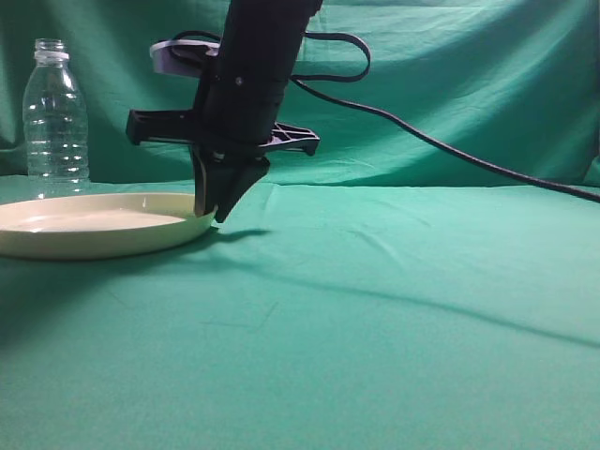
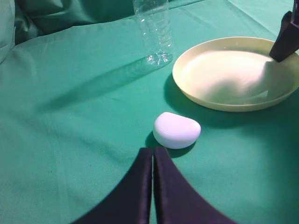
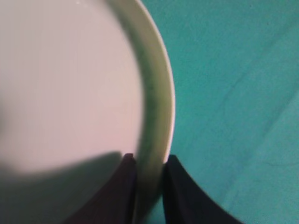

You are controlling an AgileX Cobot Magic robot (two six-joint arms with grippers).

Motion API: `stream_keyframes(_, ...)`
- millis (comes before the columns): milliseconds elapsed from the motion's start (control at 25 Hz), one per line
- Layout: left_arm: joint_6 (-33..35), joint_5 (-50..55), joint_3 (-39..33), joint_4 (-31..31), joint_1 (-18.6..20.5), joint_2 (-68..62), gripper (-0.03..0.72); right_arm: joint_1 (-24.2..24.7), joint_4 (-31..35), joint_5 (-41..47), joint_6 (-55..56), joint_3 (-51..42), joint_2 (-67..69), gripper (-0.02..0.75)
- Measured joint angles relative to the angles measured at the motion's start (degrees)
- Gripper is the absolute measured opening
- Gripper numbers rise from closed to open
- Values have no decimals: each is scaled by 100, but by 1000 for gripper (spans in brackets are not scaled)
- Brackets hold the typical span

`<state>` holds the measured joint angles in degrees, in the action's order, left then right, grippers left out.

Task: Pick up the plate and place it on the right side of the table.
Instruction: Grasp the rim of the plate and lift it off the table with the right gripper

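Note:
The cream-yellow plate (image 1: 94,225) lies flat on the teal table (image 1: 375,309) at the left of the exterior view. My right gripper (image 1: 214,214) points down at the plate's right rim, one finger inside and one outside. In the right wrist view my right gripper (image 3: 149,161) is shut on the plate's rim (image 3: 156,121). The plate also shows in the left wrist view (image 2: 233,74), with a right fingertip (image 2: 285,39) at its far edge. My left gripper (image 2: 153,151) is shut and empty, well short of the plate.
A clear plastic bottle (image 1: 55,117) stands upright behind the plate, also in the left wrist view (image 2: 153,28). A small white rounded object (image 2: 176,129) lies on the cloth just ahead of my left gripper. A black cable (image 1: 450,150) trails right from the right arm.

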<state>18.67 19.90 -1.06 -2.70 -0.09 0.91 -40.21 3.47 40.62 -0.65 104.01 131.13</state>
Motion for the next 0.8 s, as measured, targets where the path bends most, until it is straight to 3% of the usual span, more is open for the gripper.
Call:
stream_keyframes(80,0,0,0,0,0,0,0,0,54,-46,71,35,9,69)
stream_keyframes(280,0,0,0,0,0,0,0,0,-35,38,498,99,9,50)
stream_keyframes(320,0,0,0,0,0,0,0,0,-147,160,585,158,9,0)
stream_keyframes(640,0,0,0,0,0,0,0,0,-1483,1439,719,685,-641,0)
stream_keyframes(800,0,0,0,0,0,0,0,235,-1583,1963,719,699,-1186,0)
